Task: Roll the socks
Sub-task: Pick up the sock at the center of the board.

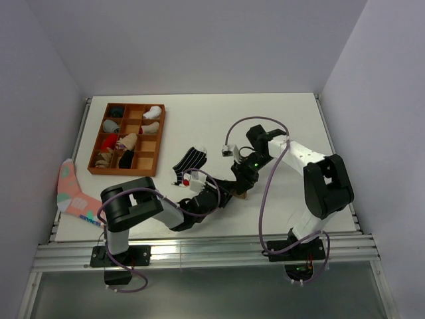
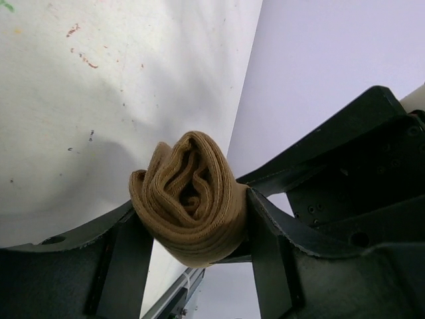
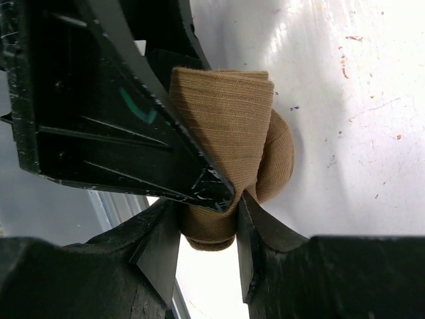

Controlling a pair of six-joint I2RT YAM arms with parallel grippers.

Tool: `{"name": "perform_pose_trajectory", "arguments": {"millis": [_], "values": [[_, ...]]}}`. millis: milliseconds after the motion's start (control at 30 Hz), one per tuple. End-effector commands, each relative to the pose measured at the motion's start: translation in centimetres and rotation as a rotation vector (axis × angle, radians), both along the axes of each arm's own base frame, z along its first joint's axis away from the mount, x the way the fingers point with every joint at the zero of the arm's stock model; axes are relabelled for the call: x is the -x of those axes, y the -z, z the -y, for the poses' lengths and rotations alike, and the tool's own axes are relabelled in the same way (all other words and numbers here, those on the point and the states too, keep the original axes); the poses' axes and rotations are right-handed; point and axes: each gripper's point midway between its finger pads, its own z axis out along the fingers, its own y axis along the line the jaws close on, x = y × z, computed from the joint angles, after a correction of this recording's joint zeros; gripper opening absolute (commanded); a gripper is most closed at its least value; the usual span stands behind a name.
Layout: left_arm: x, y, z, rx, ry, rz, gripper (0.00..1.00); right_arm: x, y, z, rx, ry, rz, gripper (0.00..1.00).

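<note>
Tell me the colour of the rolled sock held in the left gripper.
Plain tan-brown with fine ribbing. The rolled sock shows best in the left wrist view.

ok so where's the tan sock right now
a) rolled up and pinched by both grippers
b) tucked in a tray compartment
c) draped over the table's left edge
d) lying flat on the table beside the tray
a: the tan sock sits rolled between the jaws of the left gripper, and the right gripper clamps its other end.
</note>
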Motion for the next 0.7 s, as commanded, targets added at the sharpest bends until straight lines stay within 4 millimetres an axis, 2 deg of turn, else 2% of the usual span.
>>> {"name": "perform_pose_trajectory", "arguments": {"millis": [0, 200, 667], "values": [[-1.2, -1.6, -0.4, 0.028, -0.047, 0.024, 0.6, 2.6, -4.2, -2.4, -0.141, -0.052, -0.05, 0.18], [-1.5, -2.4, -0.7, 0.035, -0.062, 0.039, 0.6, 3.6, -4.4, -2.3, -0.146, -0.079, -0.049, 0.18], [-1.9, -2.5, -1.2, -0.038, -0.085, 0.035, 0.54, 5.4, -6.5, -2.4, -0.19, -0.142, -0.061, 0.18]]}}
